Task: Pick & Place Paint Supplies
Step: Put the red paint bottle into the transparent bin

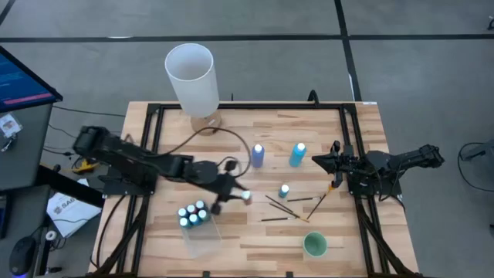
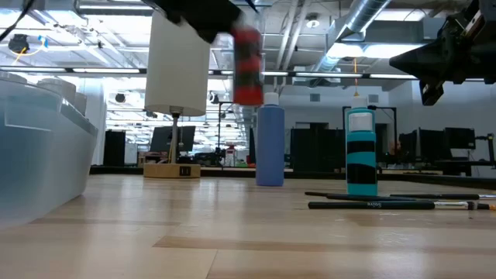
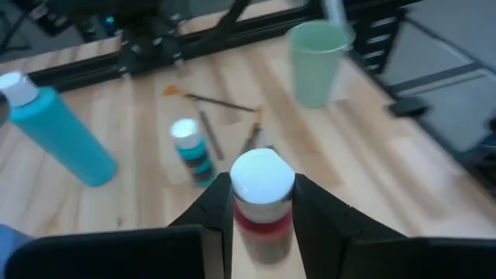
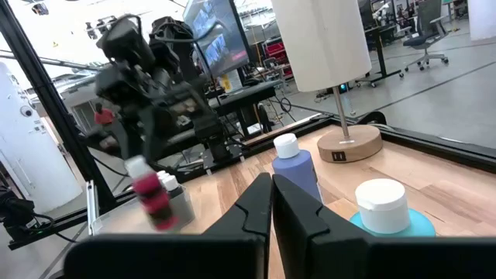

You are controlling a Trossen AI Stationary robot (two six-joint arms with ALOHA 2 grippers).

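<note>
My left gripper (image 1: 241, 198) reaches in from the table's left and is shut on a small red bottle (image 3: 262, 221) with a white cap. The bottle hangs above the table's middle, blurred in the low view (image 2: 248, 66). A clear bin (image 1: 202, 239) near the front left holds several small capped bottles (image 1: 193, 214). Two taller blue bottles (image 1: 257, 155) (image 1: 298, 154), a small teal bottle (image 1: 284, 190) and thin dark brushes (image 1: 287, 205) rest on the wood. My right gripper (image 4: 271, 194) waits shut at the right edge. My left gripper pinches the red bottle's body just under its white cap (image 3: 263, 203) between its two fingers (image 3: 219, 213), one on each side. The fingers slant down from the table's left. The bottle is lifted clear of the table and slightly tilted (image 4: 151, 198).
A tall white cylinder (image 1: 191, 76) on a wooden base stands at the far edge. A small green cup (image 1: 315, 245) sits at the front right. Black frame rails (image 1: 151, 131) run along the table's sides. Bare wood lies between the bin and the brushes.
</note>
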